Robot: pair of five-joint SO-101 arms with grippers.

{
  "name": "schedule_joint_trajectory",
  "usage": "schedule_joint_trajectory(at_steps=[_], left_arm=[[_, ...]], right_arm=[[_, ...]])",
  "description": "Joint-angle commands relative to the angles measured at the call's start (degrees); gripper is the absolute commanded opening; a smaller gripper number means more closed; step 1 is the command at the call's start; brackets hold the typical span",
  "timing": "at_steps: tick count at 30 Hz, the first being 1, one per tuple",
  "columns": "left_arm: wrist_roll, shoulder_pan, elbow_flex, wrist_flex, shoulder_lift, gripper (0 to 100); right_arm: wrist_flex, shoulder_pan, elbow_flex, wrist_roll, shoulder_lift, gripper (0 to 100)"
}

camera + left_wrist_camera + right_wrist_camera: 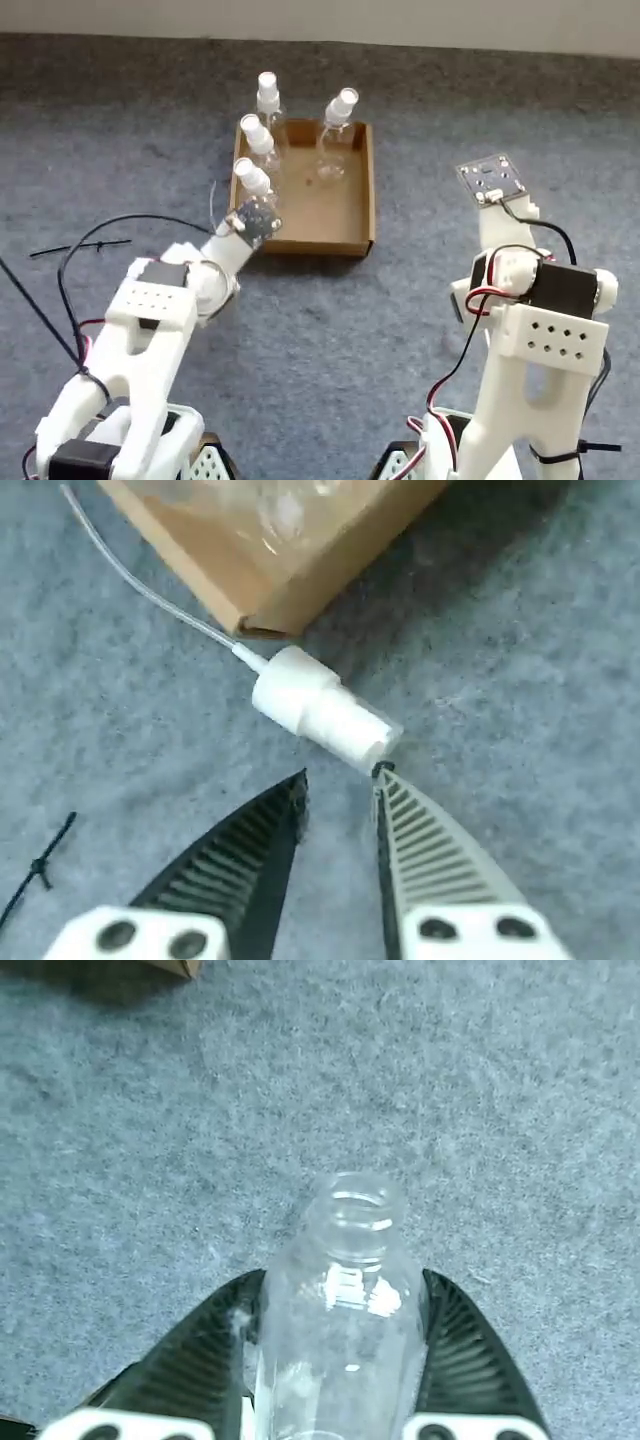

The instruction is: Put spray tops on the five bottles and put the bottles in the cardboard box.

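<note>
Cardboard box (335, 212) on the carpeted counter holds four capped bottles (268, 100). Right gripper (340, 1285): jaws clamped on the fifth bottle (352, 1222), which is uncapped, well apart from the box. Left gripper (340, 773): jaws apart, tips just short of the spray top (315, 708) lying beside the box corner. The top looks light, rigid and smooth, so it may roll. Grasp across the wide collar, not the thin, flexible dip tube (140, 585).
</note>
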Motion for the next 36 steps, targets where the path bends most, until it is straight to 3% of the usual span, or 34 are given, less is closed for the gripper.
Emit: schedule_joint_trajectory(at_steps=[1,6,13,18,21,36], left_arm=[[-5.45,-1.89,-10.24,9.41,-1.8,12],[-16.44,-5.49,-14.99,14.15,-1.36,12],[-3.43,-4.44,-14.9,9.93,-1.27,12],[-6.86,-3.38,-12.88,1.93,-1.19,21],[-3.34,-3.21,-11.3,0.79,-1.19,28],[-2.9,-2.51,-4.35,-13.54,3.82,26]], right_arm=[[-0.13,-0.31,-1.89,-0.44,-1.54,10.9],[-0.13,-0.31,-1.89,-0.44,-1.54,10.9],[-0.13,-0.31,-1.98,-0.62,-1.54,10.9],[0.22,-0.31,-1.89,-0.62,-1.54,10.9],[0.22,-0.31,-1.89,-0.62,-1.54,10.9],[0.31,-0.31,-1.89,-0.7,-1.54,10.9]])
